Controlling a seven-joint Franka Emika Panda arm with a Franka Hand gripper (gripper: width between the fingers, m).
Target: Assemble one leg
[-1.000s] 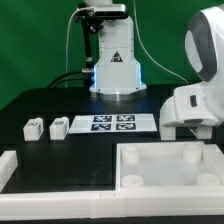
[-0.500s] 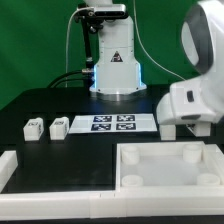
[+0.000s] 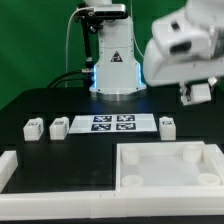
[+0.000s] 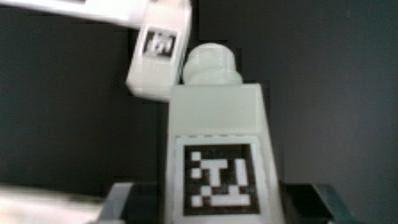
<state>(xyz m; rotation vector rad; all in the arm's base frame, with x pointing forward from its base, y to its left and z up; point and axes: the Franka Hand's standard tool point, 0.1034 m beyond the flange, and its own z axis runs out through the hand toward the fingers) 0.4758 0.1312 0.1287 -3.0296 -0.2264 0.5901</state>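
In the wrist view my gripper [image 4: 219, 203] is shut on a leg [image 4: 217, 120]. The leg is a white block with a black-and-white tag on its face and a rounded peg at its far end. The dark fingers [image 4: 128, 202] press on both its sides. In the exterior view the gripper [image 3: 200, 93] hangs high over the table's right. Three more legs stand on the black table: two at the exterior view's left [image 3: 32, 128] [image 3: 58, 127] and one [image 3: 167, 126] right of the marker board [image 3: 112, 123].
The large white tabletop [image 3: 125, 168] with corner holes lies at the front right. A white L-shaped rail [image 3: 50, 172] runs along the front left. The robot base [image 3: 113, 60] stands at the back. A blurred white tagged part [image 4: 157, 45] shows in the wrist view.
The arm has risen. This uncovers the leg standing right of the marker board. The other legs have not moved.
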